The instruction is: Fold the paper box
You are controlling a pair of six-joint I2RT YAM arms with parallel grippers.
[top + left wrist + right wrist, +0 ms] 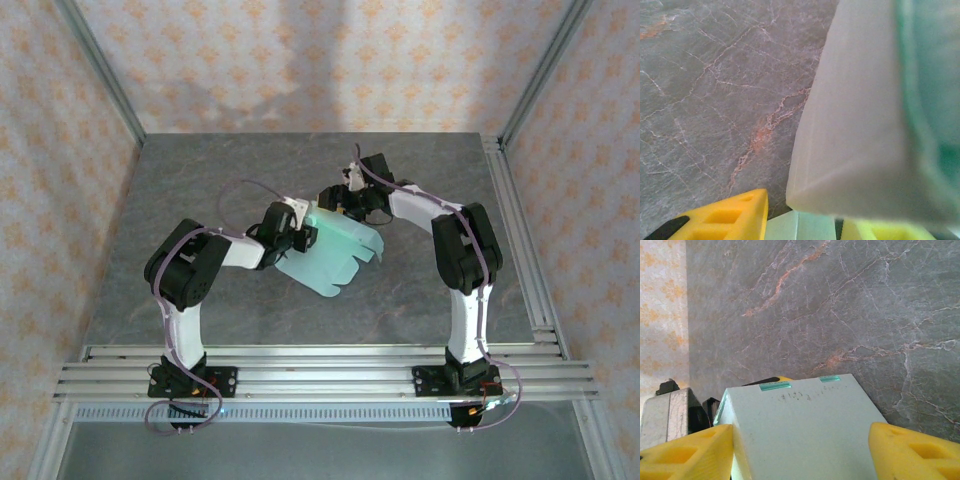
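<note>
Bracing box (335, 258) mid-fold: left gripper (297, 236) part open around one edge, right gripper (345, 200) straddling a panel, grip unclear. Press along creases, keeping walls square.

We see a grey stone-patterned table (200, 190), veined with pale and rust-coloured lines. Walls (300, 60) papered in cream with a repeating orange flower motif stand along its far edge and both sides. Slanting metal posts (100, 70) rise at the back corners. Ribbed aluminium rails (320, 365) lie across the near edge, and a side rail (520, 230) runs along the table's right.
</note>
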